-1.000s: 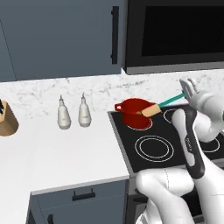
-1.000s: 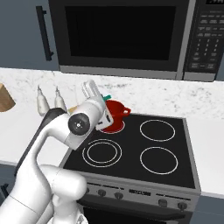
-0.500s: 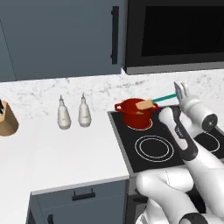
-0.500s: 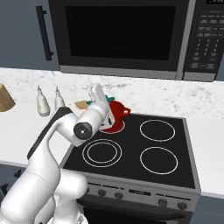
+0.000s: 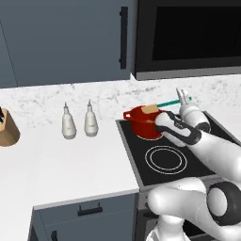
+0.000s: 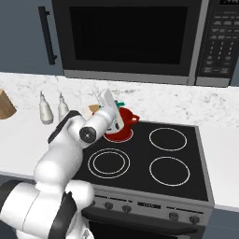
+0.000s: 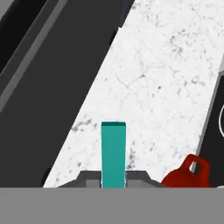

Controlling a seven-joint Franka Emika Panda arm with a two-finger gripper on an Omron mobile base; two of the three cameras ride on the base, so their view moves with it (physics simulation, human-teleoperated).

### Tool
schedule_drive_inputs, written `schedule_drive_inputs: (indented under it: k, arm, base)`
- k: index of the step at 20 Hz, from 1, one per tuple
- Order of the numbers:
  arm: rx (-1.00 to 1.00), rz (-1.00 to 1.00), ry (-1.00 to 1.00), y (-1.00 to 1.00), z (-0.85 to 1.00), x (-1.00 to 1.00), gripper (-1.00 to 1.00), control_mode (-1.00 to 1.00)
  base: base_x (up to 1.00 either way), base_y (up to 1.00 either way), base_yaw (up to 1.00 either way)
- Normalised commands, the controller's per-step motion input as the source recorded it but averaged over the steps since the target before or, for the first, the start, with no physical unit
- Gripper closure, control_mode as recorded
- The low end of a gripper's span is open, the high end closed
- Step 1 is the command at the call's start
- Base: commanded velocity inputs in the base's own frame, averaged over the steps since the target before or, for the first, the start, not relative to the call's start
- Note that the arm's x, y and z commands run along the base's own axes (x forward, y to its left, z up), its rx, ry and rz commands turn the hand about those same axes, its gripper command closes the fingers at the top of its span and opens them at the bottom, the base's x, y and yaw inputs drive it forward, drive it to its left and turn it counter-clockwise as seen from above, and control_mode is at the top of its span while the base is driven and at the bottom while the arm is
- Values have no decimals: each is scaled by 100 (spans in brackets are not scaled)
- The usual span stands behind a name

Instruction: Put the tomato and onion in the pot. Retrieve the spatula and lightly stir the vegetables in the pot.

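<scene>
While stirring looked underway, the fingers (image 5: 182, 98) were clamped shut on the teal-green handle of the slim spatula (image 5: 165, 103), its pale orange head (image 5: 150, 108) angled down into the squat red two-handled pot (image 5: 145, 123) on the black stove's (image 6: 184, 186) far-left burner, presumably to reach the vegetables.

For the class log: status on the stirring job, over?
Gripper shut on teal-handled spatula. Its pale head sits at the squat red pot's rim, back-left burner. Nothing in the way.
</scene>
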Motion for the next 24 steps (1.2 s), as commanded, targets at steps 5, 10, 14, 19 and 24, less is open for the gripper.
schedule_drive_inputs:
  k: [5, 10, 14, 19, 24]
  arm:
    - [-14, -7, 0, 0, -26, 47, 100, -100]
    - [-17, -5, 0, 0, -14, 33, 100, -100]
    - [-17, -1, 0, 0, 0, 30, 100, -100]
    - [-23, 0, 0, 6, -26, 19, 100, -100]
    - [-19, 0, 0, 19, -39, 20, 100, -100]
  base:
    - [0, 0, 0]
    - [0, 0, 0]
    - [0, 0, 0]
    - [0, 0, 0]
    - [0, 0, 0]
